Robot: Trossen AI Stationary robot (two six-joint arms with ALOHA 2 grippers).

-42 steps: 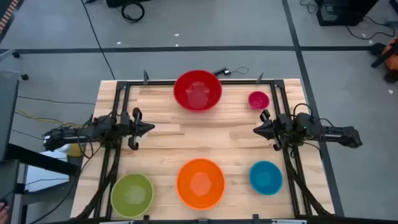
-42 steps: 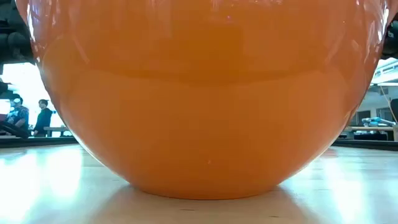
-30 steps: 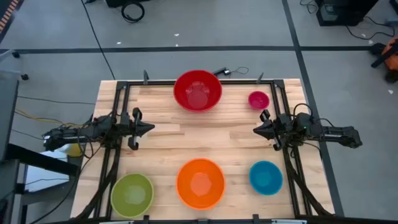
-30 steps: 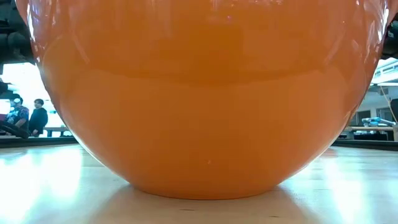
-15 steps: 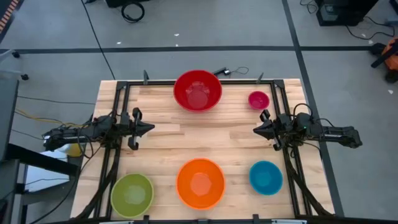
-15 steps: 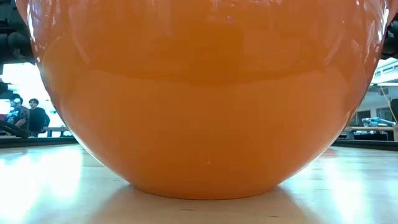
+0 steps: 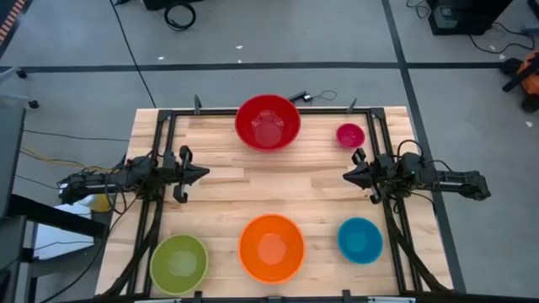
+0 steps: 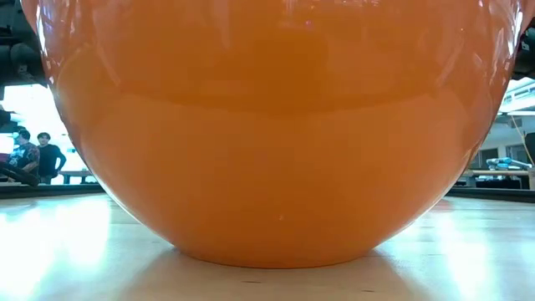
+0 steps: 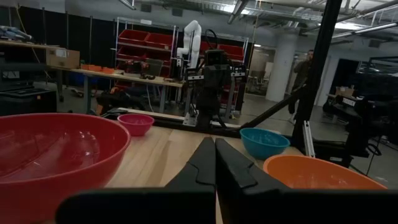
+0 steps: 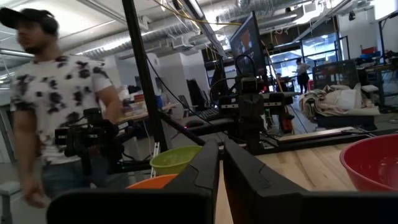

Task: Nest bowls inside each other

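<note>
Five bowls stand apart, each on its base on the wooden table [image 7: 320,189]. The red bowl [image 7: 268,122] is at the far middle and the small pink bowl [image 7: 350,135] at the far right. The lime green bowl [image 7: 179,263], the orange bowl [image 7: 271,247] and the blue bowl [image 7: 360,240] stand along the near edge. The orange bowl [image 8: 267,125] fills the low view. My left gripper [image 7: 205,173] [image 9: 214,142] hovers shut at the left edge. My right gripper [image 7: 345,177] [image 10: 221,144] hovers shut at the right edge. Both point level toward the table's middle and hold nothing.
A black frame [image 7: 168,126] runs along the table's left, far and right edges. A person [image 10: 50,93] stands beyond the table's left side. Bare wood lies in the table's middle between the grippers and the bowls.
</note>
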